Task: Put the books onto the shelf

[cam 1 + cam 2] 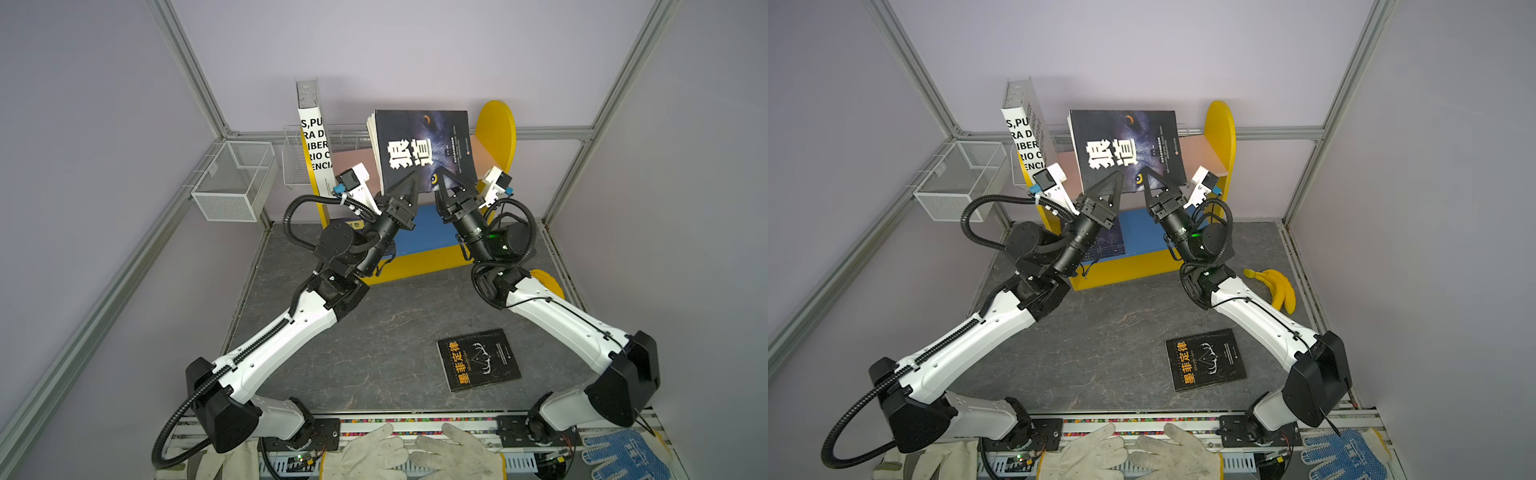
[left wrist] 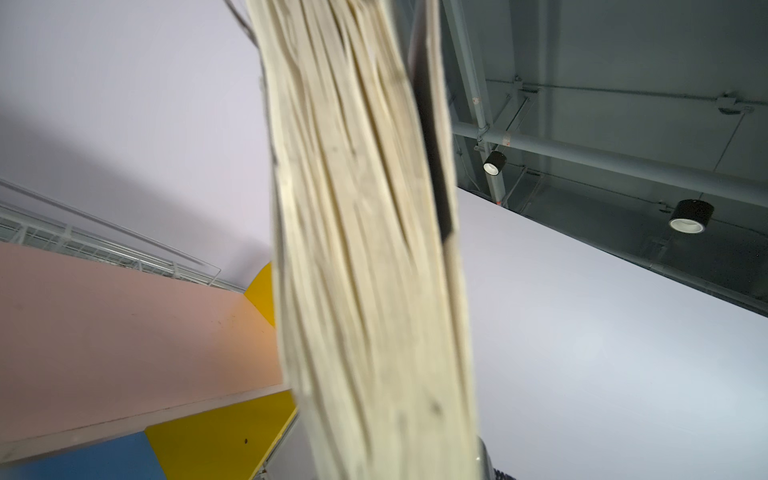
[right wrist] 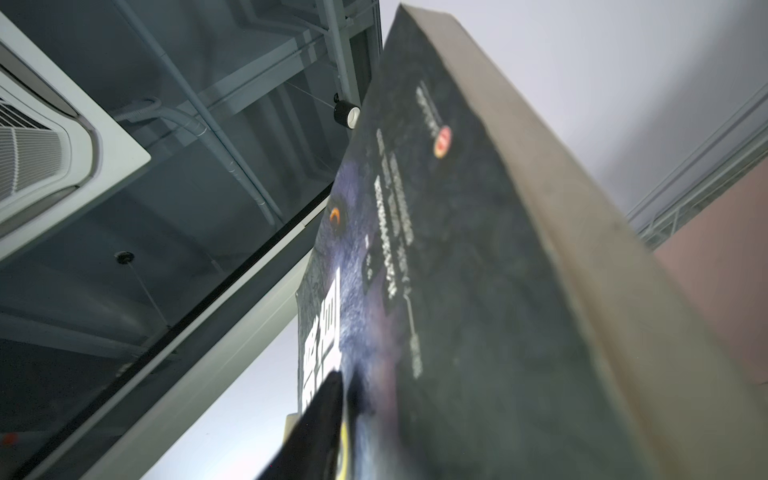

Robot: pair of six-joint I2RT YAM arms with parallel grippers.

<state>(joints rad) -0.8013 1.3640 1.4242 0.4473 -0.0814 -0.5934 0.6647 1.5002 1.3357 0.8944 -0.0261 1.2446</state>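
Two white wire mesh baskets hang beyond the table's back left corner. The shelf stands at the middle of the back edge.

At the left end of its pink board, the white book stands upright against the yellow side panel. Below it, a navy-blue book lies flat at the left end of the blue board, partly hidden by the left arm.

The left gripper is clenched on the lower left corner of the wolf-cover book. In the left wrist view that book's cream page edge runs straight through the middle. The book stands upright with its cover facing forward, over the middle of the pink board and leaning a little to the left. Whether its lower edge rests on the board cannot be told.

The right gripper is at the same book's lower edge, right of centre. One black finger shows in front of the cover in the right wrist view. Whether this gripper is pressing the book or has let go cannot be told.

A black book with a yellow title lies flat and face up near the table's front right corner, apart from both arms. A bunch of bananas lies near the right edge, beside the right arm.
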